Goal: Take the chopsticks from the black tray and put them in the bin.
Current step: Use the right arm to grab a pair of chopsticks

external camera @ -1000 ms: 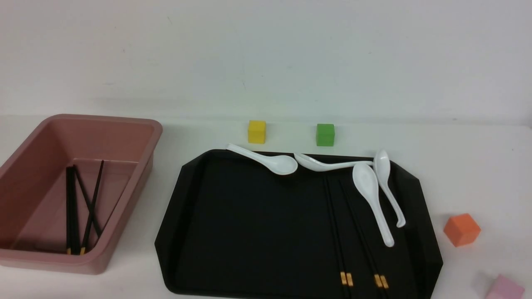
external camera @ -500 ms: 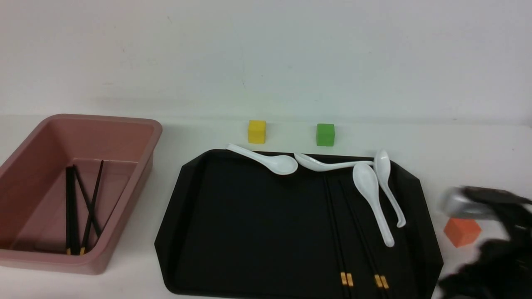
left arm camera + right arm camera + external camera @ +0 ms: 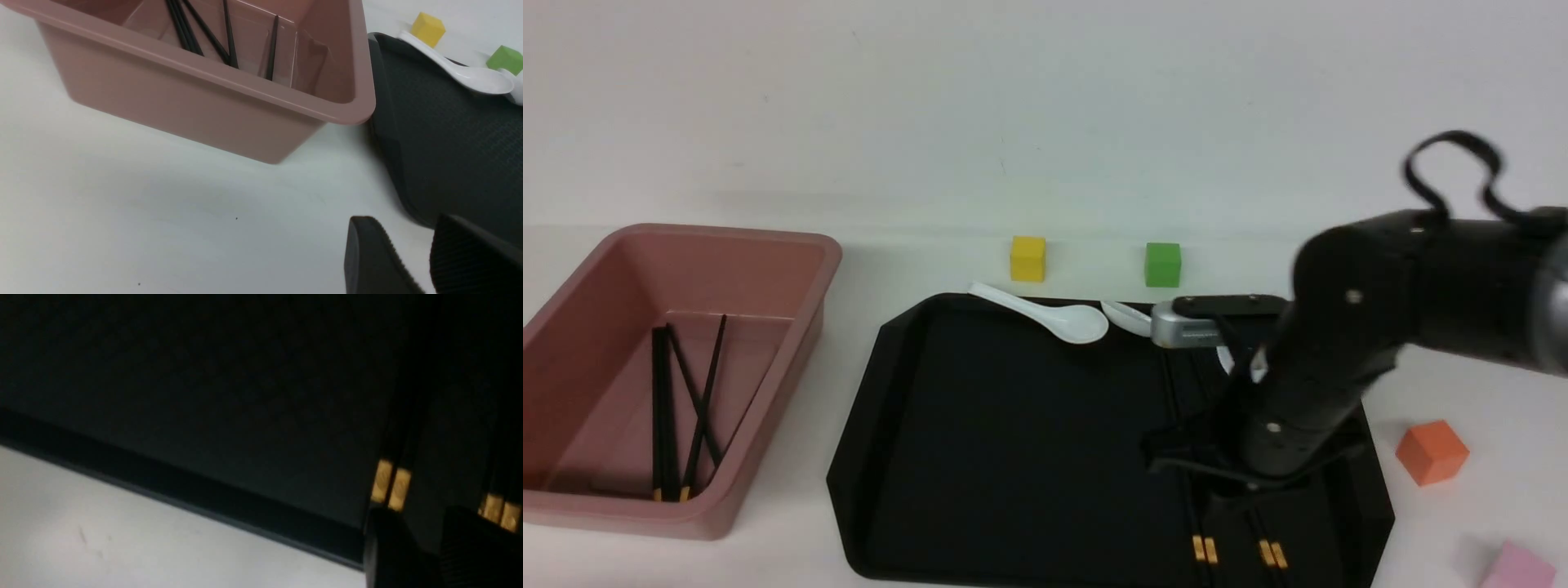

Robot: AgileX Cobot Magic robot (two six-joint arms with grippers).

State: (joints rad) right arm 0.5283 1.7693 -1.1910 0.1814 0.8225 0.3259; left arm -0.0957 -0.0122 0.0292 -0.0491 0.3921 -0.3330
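Two pairs of black chopsticks point(image 3: 1203, 549) with gold bands lie on the right part of the black tray point(image 3: 1013, 425). My right arm point(image 3: 1339, 351) reaches over them. In the right wrist view my right gripper point(image 3: 425, 539) is open and empty just above the tray point(image 3: 204, 396), between the two banded pairs point(image 3: 390, 486). The pink bin point(image 3: 727, 237) at the left holds several chopsticks point(image 3: 666, 408). My left gripper point(image 3: 408, 245) is open and empty above the table, in front of the bin point(image 3: 204, 94) and the tray point(image 3: 449, 143).
White spoons point(image 3: 1054, 314) lie along the tray's far edge, some hidden by my right arm. A yellow cube point(image 3: 1027, 259) and a green cube point(image 3: 1162, 264) stand behind the tray. An orange cube point(image 3: 1431, 451) and a pink cube point(image 3: 1515, 567) sit right of it.
My right arm has swung in from the right edge to over the tray's right half, covering two spoons. Chopsticks, spoons and bin have not moved.
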